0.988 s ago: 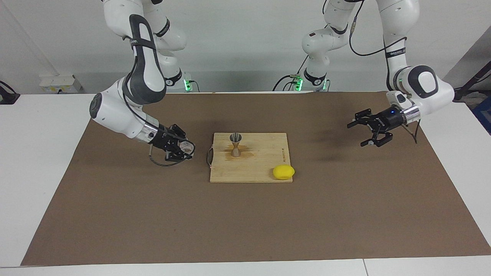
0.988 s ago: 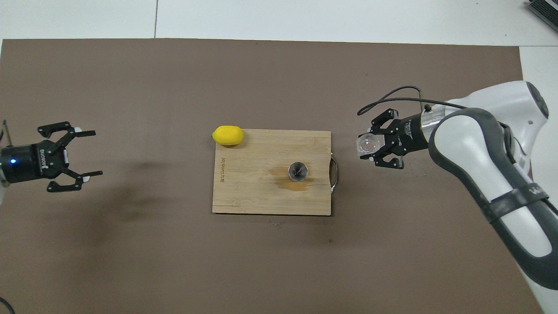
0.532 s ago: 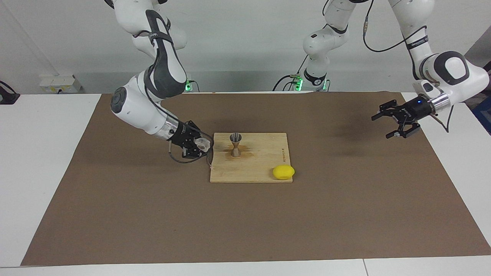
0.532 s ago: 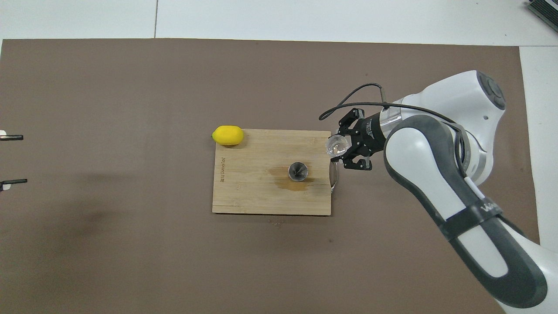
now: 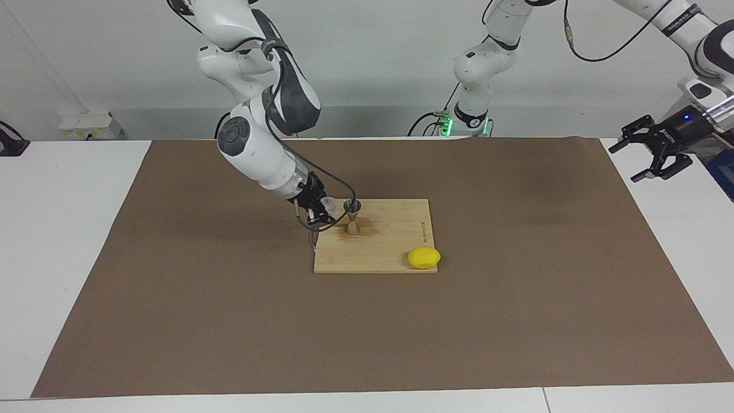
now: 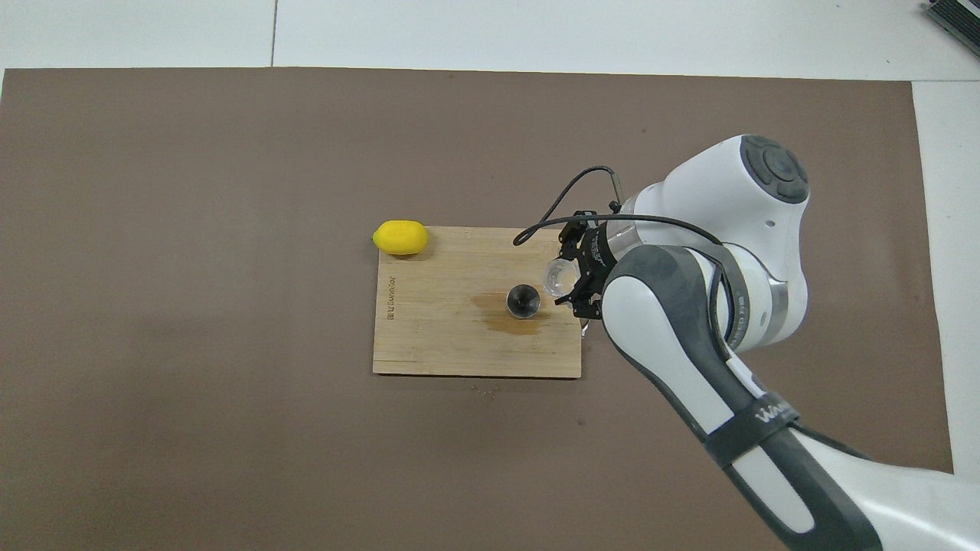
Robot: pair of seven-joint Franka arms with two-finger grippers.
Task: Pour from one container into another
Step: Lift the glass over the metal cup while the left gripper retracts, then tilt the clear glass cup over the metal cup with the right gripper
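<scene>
A small silver jigger [image 5: 352,217] [image 6: 523,300] stands upright on a wooden cutting board [image 5: 390,246] [image 6: 444,337]. My right gripper [image 5: 323,210] [image 6: 564,278] is shut on a small clear tumbler [image 5: 330,203] [image 6: 558,276]. It holds the glass tilted just over the board's handle end, close beside the jigger's rim. What is inside the tumbler cannot be made out. My left gripper [image 5: 654,152] hangs open and holds nothing, over the table's edge at the left arm's end; the overhead view does not show it.
A yellow lemon [image 5: 424,257] [image 6: 400,237] lies at the board's corner farthest from the robots, toward the left arm's end. A brown wet stain [image 6: 514,323] marks the board around the jigger. A brown mat [image 5: 516,321] covers the table.
My right arm has carried the tumbler from over the mat to the board, right beside the jigger. The left arm has pulled back toward its end of the table and left the overhead view.
</scene>
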